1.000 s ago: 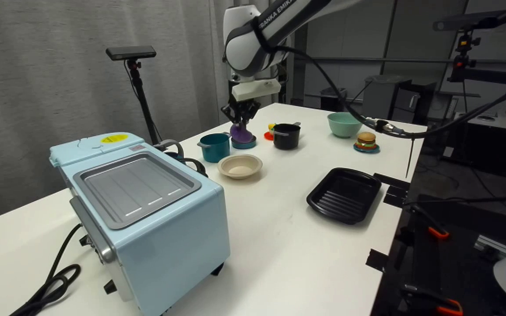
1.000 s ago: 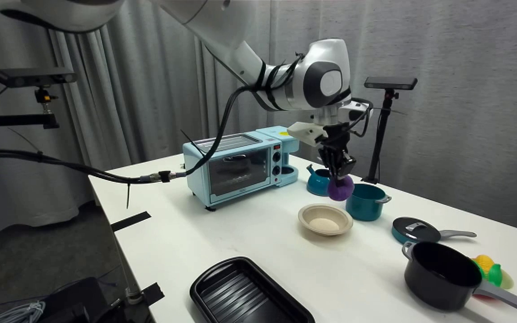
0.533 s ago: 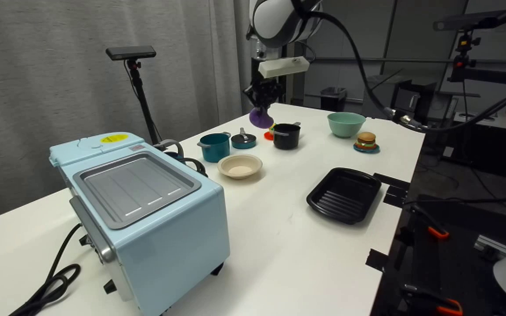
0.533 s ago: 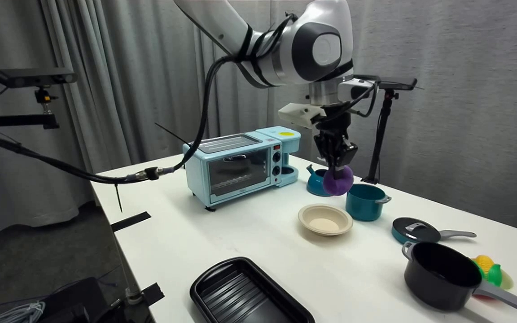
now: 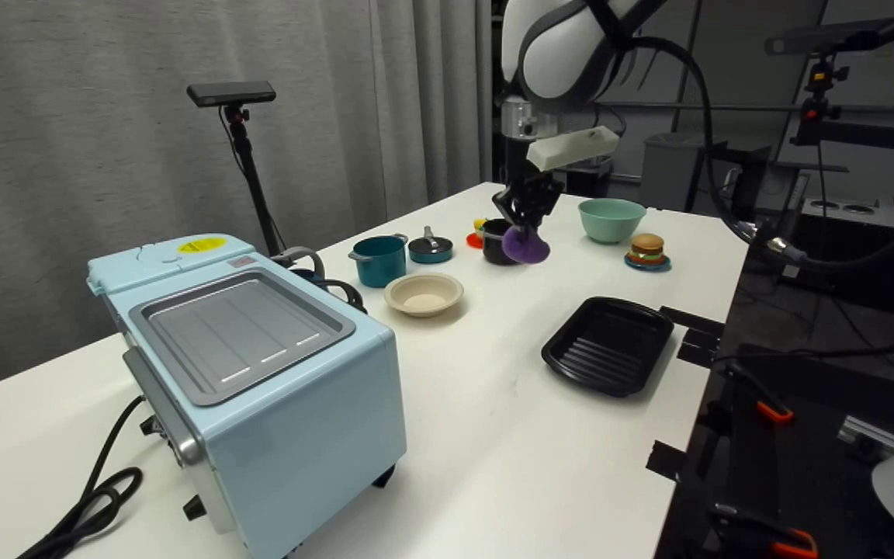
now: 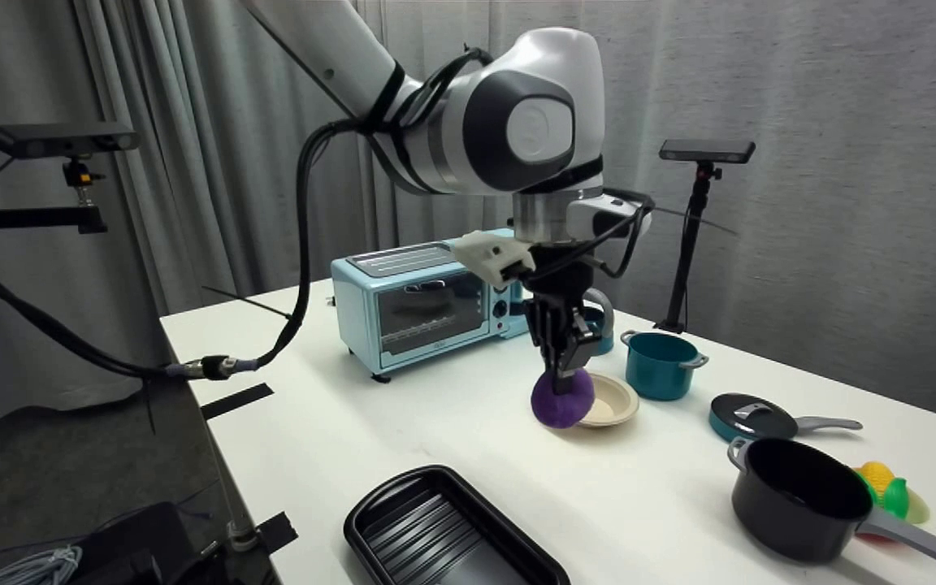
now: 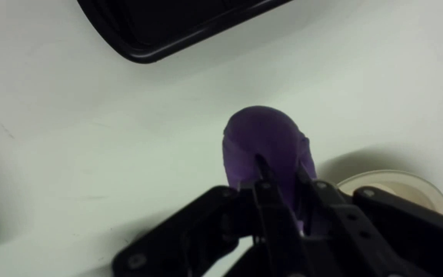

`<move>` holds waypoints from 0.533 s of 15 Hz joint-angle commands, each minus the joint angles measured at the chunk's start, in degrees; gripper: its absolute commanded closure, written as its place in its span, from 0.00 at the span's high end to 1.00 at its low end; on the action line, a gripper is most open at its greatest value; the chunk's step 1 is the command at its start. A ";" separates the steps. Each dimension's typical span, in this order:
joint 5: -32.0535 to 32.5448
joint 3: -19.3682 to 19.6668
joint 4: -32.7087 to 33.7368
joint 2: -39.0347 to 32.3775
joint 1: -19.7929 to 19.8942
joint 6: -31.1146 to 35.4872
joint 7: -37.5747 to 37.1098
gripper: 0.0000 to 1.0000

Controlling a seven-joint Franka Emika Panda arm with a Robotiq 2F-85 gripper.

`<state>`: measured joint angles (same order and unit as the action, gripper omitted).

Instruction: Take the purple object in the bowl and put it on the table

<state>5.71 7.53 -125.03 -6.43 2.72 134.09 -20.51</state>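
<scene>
The purple object [image 5: 525, 247] is a rounded dark-purple lump, held in the air over the white table [image 5: 478, 380]. My gripper [image 6: 564, 379] points down and is shut on it; the purple object [image 6: 556, 408] bulges out below the fingertips. In the wrist view the gripper [image 7: 280, 164] has one finger on each side of the purple object [image 7: 260, 127]. The cream-beige bowl [image 5: 424, 303] stands on the table with nothing seen in it. In an exterior view the purple object hides the left part of the bowl [image 6: 616, 406]. The bowl [image 7: 402, 182] is partly behind the gripper in the wrist view.
A black tray [image 5: 608, 349] lies near the table edge. A black pot [image 6: 801, 504], a teal pot [image 6: 663, 374], a lidded pan [image 6: 752, 418] and a light-blue toaster oven [image 6: 419, 305] stand around. A green bowl [image 5: 610, 221] and a toy burger [image 5: 646, 250] are farther off.
My gripper has carried the purple object away from the teal pot's side, past the bowl, toward the black tray. It rose a little, then came lower. It stayed shut on the object.
</scene>
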 commanded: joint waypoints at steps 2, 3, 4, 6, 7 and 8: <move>2.00 0.39 -8.12 1.47 0.90 7.77 -2.08 0.03; 2.14 0.45 -8.91 1.10 0.93 8.96 -2.49 0.03; 1.98 0.47 -9.42 0.54 0.90 9.99 -2.81 0.03; 1.72 0.29 -8.59 -2.53 0.39 11.14 -4.62 0.03; 2.05 0.38 -8.47 -3.57 0.16 11.84 -5.68 0.03; 2.30 0.53 -7.97 -4.92 -0.17 12.10 -6.91 0.03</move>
<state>6.30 7.86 -134.01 -7.77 3.23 143.80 -23.44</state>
